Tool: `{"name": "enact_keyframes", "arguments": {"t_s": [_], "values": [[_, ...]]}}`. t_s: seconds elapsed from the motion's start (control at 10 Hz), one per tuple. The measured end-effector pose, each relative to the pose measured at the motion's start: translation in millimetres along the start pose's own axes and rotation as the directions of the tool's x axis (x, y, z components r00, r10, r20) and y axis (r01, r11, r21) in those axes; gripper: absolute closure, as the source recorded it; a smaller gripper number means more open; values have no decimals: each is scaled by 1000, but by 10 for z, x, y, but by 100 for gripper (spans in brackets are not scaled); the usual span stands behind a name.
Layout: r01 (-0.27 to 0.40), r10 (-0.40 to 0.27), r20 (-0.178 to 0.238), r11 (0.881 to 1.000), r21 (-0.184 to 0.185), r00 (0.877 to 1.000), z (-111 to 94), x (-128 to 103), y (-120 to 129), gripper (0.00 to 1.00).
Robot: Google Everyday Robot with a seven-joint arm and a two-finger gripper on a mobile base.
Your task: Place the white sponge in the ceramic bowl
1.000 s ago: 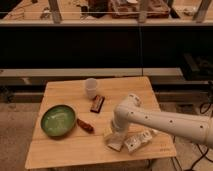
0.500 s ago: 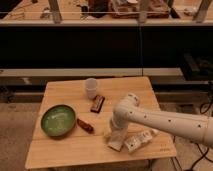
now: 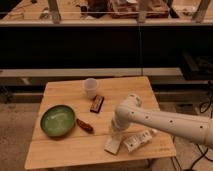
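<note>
The sponge has moved slightly: gripper [image 3: 114, 135] stays down at the sponge [image 3: 112, 146], grip unclear, bowl [image 3: 46, 120] well apart.

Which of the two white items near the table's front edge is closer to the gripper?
The plain white sponge, just below the gripper. The longer package with dark marks lies beside it, farther from the green bowl.
</note>
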Motion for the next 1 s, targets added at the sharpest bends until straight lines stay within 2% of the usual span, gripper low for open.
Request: {"name": "enact_keyframes", "arguments": {"t_s": [0.2,0.3,1.0], "values": [[-20,20,13,1000,2,1000,89,-30,44,26],[-24,24,9,1000,0,1000,112,-38,63,22],[-38,37,-15,999,-14,999,-276,-92,81,20]]}}
